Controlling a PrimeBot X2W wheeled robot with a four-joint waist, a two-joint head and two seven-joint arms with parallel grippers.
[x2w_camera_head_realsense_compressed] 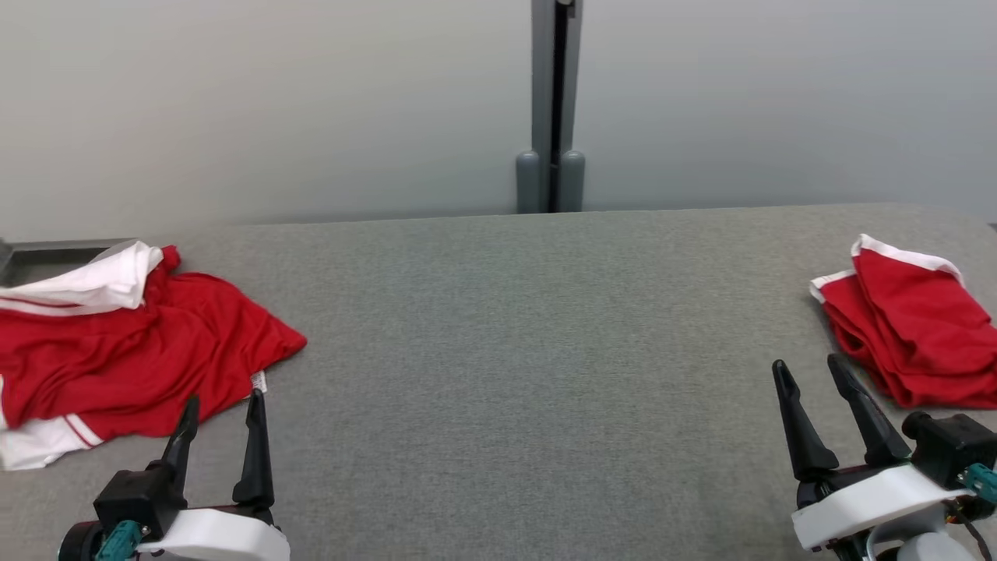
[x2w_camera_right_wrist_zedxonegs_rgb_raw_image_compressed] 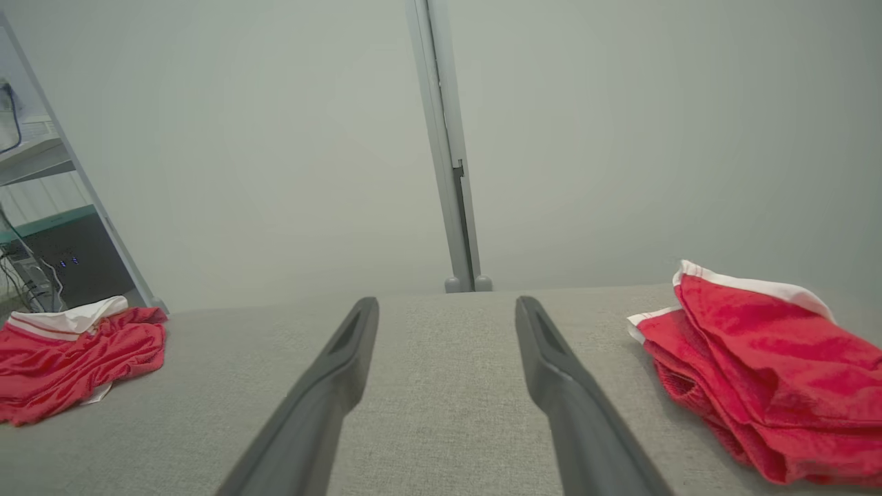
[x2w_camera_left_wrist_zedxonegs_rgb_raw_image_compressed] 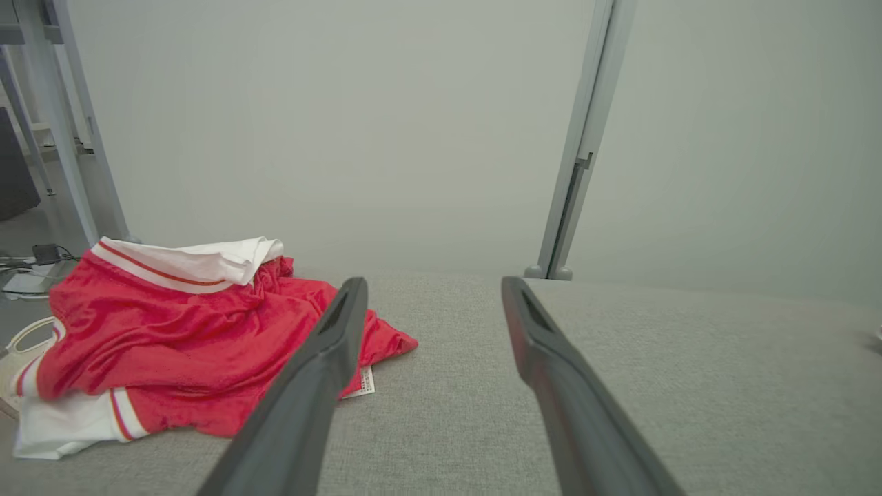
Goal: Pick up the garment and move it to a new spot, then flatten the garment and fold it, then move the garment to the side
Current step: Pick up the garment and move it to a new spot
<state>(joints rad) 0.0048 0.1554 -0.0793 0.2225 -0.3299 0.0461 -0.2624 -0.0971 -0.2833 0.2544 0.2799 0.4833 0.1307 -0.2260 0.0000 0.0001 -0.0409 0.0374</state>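
A crumpled red garment with white trim (x2w_camera_head_realsense_compressed: pixel 132 354) lies at the left of the grey table (x2w_camera_head_realsense_compressed: pixel 514 343); it also shows as a heap (x2w_camera_left_wrist_zedxonegs_rgb_raw_image_compressed: pixel 179 337) in the left wrist view and far left (x2w_camera_right_wrist_zedxonegs_rgb_raw_image_compressed: pixel 69 355) in the right wrist view. My left gripper (x2w_camera_head_realsense_compressed: pixel 222 403) stands open just in front of its near edge, nothing between the fingers (x2w_camera_left_wrist_zedxonegs_rgb_raw_image_compressed: pixel 324 372). A second red garment (x2w_camera_head_realsense_compressed: pixel 911 327), folded, rests at the right edge (x2w_camera_right_wrist_zedxonegs_rgb_raw_image_compressed: pixel 765 372). My right gripper (x2w_camera_head_realsense_compressed: pixel 810 370) is open beside it, empty.
A grey post (x2w_camera_head_realsense_compressed: pixel 551 109) rises behind the table's far edge against a pale wall. A metal frame and cables (x2w_camera_left_wrist_zedxonegs_rgb_raw_image_compressed: pixel 41 172) stand off the table's left side. The broad middle of the grey surface lies between the two garments.
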